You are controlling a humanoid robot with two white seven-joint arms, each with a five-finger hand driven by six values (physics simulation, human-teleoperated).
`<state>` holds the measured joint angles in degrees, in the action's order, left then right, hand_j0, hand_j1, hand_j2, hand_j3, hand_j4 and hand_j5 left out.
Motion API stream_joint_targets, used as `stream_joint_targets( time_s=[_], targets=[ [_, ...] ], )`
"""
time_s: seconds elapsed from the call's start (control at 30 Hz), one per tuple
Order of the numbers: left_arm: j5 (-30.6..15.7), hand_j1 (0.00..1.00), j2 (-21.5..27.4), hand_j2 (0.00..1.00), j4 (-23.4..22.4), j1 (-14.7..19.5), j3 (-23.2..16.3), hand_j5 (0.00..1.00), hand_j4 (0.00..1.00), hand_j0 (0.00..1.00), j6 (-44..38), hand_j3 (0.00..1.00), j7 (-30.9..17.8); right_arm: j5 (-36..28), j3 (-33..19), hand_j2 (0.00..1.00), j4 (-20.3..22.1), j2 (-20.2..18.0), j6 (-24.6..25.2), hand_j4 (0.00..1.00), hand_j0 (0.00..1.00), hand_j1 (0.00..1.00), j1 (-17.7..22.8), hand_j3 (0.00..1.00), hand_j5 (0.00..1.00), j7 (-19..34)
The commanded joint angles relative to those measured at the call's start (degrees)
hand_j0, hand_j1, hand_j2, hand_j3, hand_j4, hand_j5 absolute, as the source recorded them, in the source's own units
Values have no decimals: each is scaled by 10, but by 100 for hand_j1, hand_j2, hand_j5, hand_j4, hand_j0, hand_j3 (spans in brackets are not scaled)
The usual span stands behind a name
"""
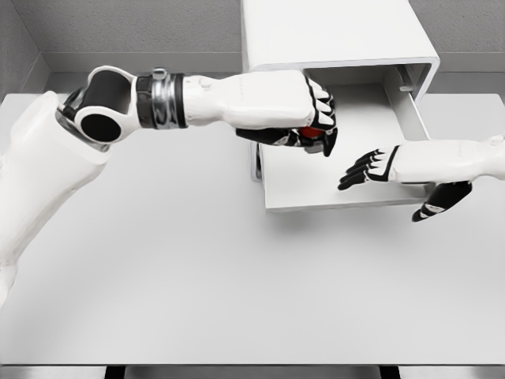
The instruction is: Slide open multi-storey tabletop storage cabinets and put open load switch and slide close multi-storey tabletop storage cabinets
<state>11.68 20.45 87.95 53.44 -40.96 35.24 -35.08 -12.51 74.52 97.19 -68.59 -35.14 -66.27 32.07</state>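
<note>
Head view: one cabinet (339, 35), one open drawer (347, 193); left hand (312, 118) clutches one red switch (314, 132); right hand (379, 167) spread.

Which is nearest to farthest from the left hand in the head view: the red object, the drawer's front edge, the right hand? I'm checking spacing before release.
1. Red object, inside the left hand's fingers.
2. Right hand, open, to its right over the drawer.
3. Drawer's front edge, below both hands.

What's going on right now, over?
Left hand shut on red switch, over open drawer. Right hand open beside drawer. Nothing blocking.
</note>
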Motion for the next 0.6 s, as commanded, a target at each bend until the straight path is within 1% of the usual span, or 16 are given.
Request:
stream_joint_targets(
  time_s=[0.0, 0.13, 0.17, 0.43, 0.5, 0.57],
  targets=[
    [14, 44, -17, 44, -20, -1, 0, 44, 44, 44, -2, 44, 1, -4, -1, 100, 0, -4, 1, 100, 100, 100, 0, 100, 100, -2],
    [16, 44, -18, 44, -32, -8, -1, 44, 44, 44, -2, 44, 1, -4, -1, 100, 0, -14, 1, 100, 100, 100, -2, 100, 100, -12],
    [16, 44, -18, 44, -37, -8, -12, 44, 44, 44, -2, 44, 1, -4, -1, 100, 1, -15, 1, 100, 100, 100, -3, 100, 100, -12],
    [17, 44, -23, 44, -39, -15, -16, 44, 44, 44, -2, 44, 1, -4, -2, 100, 1, -24, 1, 100, 100, 100, -3, 100, 100, -13],
    [26, 44, -31, 44, -65, -15, -16, 44, 44, 44, -2, 44, 1, -4, -2, 100, 1, -24, 1, 100, 100, 100, -3, 100, 100, -13],
    [31, 44, -34, 44, -67, -14, -15, 44, 44, 44, -2, 44, 1, -4, -1, 100, 1, -24, 1, 100, 100, 100, -3, 100, 100, -13]
  ],
)
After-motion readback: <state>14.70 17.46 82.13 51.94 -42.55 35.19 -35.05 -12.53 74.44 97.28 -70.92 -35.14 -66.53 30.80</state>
